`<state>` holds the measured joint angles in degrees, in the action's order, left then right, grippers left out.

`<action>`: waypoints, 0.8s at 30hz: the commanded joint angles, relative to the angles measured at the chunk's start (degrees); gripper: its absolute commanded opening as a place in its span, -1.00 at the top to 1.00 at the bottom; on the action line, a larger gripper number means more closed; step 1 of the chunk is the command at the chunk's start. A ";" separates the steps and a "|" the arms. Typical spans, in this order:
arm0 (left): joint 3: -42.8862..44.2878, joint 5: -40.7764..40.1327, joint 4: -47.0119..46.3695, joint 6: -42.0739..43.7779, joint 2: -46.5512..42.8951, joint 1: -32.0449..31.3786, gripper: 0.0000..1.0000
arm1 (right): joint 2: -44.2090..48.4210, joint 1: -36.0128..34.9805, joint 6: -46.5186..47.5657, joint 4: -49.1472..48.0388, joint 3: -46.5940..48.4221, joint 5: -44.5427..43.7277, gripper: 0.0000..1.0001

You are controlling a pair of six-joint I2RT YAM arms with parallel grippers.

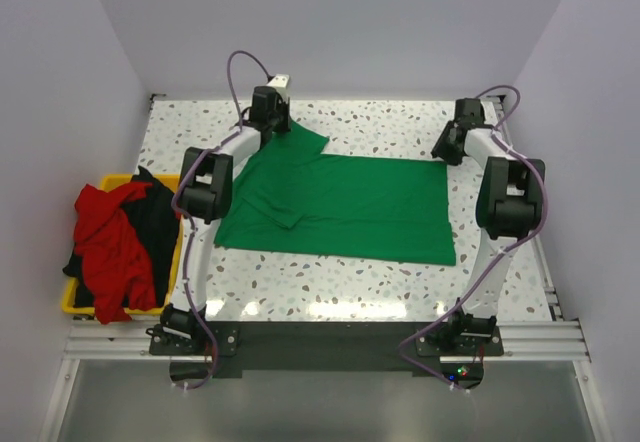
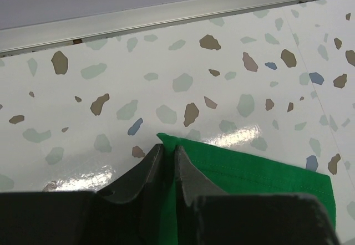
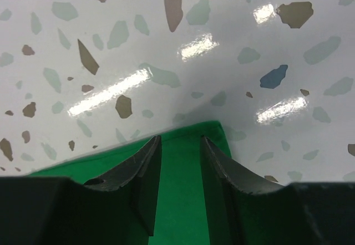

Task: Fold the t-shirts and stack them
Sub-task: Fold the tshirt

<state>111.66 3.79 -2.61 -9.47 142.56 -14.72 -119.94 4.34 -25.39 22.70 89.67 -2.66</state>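
Okay, green t-shirt (image 1: 340, 207) flat on the worktop (image 1: 400, 127); left jaws pinch its 11 o'clock corner, right jaws spread astride the 1 o'clock corner. If I lift now, it'd likely drag lopsided.

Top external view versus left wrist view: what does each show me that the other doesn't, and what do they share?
Only top external: the whole green t-shirt spread flat, the right gripper at its far right corner, and the yellow bin holding a red t-shirt and a black t-shirt. Only left wrist: the left gripper shut on the shirt's corner, fabric between its fingers. Both: the green shirt, that gripper and the speckled table.
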 commanded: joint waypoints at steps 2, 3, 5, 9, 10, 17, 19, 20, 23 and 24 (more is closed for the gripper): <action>-0.65 0.69 -3.72 -0.72 -4.31 -0.22 0.67 | -1.08 0.50 1.48 0.77 3.32 -3.93 0.25; -0.56 0.60 -3.72 -0.55 -4.31 -0.22 0.67 | -1.35 0.58 1.57 0.94 3.58 -4.28 0.25; -0.65 0.69 -3.80 -0.54 -4.31 -0.22 0.68 | -1.52 0.58 1.92 1.03 3.67 -5.33 0.25; -0.65 0.87 -3.89 -0.54 -4.40 -0.22 0.69 | -1.70 0.67 2.36 0.86 3.58 -6.83 0.24; -0.65 0.87 -3.89 -0.63 -4.40 -0.22 0.69 | -1.87 0.67 2.36 0.77 3.50 -6.92 0.24; -0.65 0.78 -3.89 -0.54 -4.40 -0.22 0.70 | -3.55 0.67 1.75 1.12 3.85 -6.05 0.26; -0.74 0.78 -3.89 -0.63 -4.57 -0.22 0.70 | -3.63 0.67 1.48 1.12 3.76 -6.05 0.28; -0.74 0.78 -3.98 -0.72 -4.49 -0.22 0.70 | -3.55 0.67 1.39 1.12 3.67 -6.05 0.30; -0.91 0.87 -3.98 -0.90 -4.75 -0.22 0.70 | -3.63 0.67 1.22 1.21 3.67 -6.57 0.37; -1.09 0.95 -3.98 -0.81 -5.01 -0.22 0.71 | -3.63 0.67 1.22 1.21 3.67 -6.66 0.41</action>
<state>110.93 4.08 -3.38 -9.58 142.45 -14.72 -123.59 4.64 -24.21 23.64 91.70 -8.03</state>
